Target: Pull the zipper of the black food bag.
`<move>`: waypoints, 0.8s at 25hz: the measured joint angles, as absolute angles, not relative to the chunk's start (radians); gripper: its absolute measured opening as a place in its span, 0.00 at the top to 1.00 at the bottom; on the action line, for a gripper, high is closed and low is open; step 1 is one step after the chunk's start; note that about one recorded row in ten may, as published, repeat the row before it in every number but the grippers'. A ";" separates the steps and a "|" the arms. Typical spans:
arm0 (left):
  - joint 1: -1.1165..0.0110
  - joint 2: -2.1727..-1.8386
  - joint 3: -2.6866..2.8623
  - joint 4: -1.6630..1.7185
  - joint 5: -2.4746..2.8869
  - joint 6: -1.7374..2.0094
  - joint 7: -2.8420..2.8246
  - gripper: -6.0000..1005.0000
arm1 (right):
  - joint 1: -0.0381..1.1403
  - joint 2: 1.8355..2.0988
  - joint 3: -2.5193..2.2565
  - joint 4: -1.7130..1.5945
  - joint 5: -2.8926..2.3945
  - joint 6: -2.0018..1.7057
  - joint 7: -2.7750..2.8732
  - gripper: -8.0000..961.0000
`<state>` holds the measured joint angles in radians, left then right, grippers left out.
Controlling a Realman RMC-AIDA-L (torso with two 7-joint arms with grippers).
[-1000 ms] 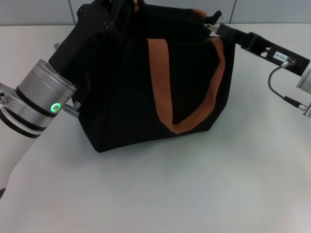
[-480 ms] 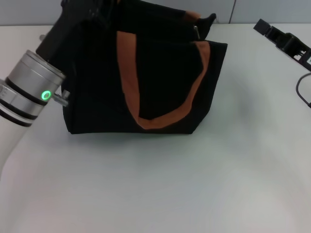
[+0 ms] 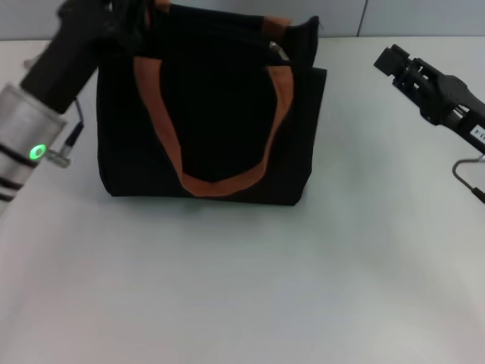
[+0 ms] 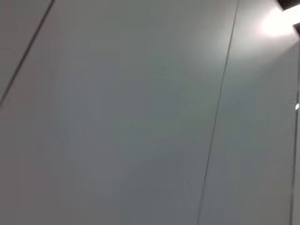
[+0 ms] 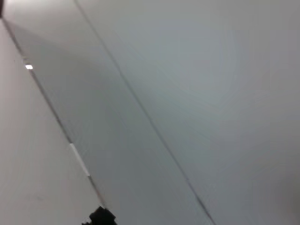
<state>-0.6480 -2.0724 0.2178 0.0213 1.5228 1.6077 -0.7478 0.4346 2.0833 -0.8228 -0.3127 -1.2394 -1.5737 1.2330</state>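
Black food bag (image 3: 216, 114) shifted left, upright.

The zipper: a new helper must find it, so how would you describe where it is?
Find the black bag on the white table. Look at its top edge on the robot's right, beside the upright black flap. The zipper is the small silver glint there, the only metal on the dark fabric.

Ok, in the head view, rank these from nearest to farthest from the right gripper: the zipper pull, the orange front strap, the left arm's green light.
1. The zipper, at the top corner of the black food bag facing the right gripper.
2. The orange front strap, on the bag's front face.
3. The green light, beyond the bag's far side, on the left arm.
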 joint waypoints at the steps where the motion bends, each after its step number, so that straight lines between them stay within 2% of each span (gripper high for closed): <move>1: -0.628 -2.072 0.217 0.032 1.522 1.653 -0.748 0.78 | 0.434 2.084 -0.823 -0.300 -1.239 -1.597 1.207 0.77; 5: -0.547 -2.072 0.219 0.068 1.522 1.809 -0.748 0.78 | 0.422 2.084 -0.826 -0.261 -1.239 -1.679 1.108 0.67; 10: -0.430 -2.069 0.248 0.119 1.529 1.885 -0.771 0.58 | 0.400 2.085 -0.832 -0.226 -1.244 -1.746 1.018 0.45; 12: -0.412 -2.069 0.250 0.127 1.529 1.886 -0.772 0.51 | 0.398 2.085 -0.832 -0.214 -1.245 -1.751 1.009 0.39; 16: -0.291 -2.063 0.390 0.218 1.533 1.872 -0.772 0.38 | 0.389 2.083 -0.844 -0.213 -1.269 -1.752 1.003 0.26; 20: -0.215 -2.054 0.632 0.335 1.608 1.860 -0.762 0.24 | 0.387 2.080 -0.888 -0.254 -1.379 -1.759 0.933 0.26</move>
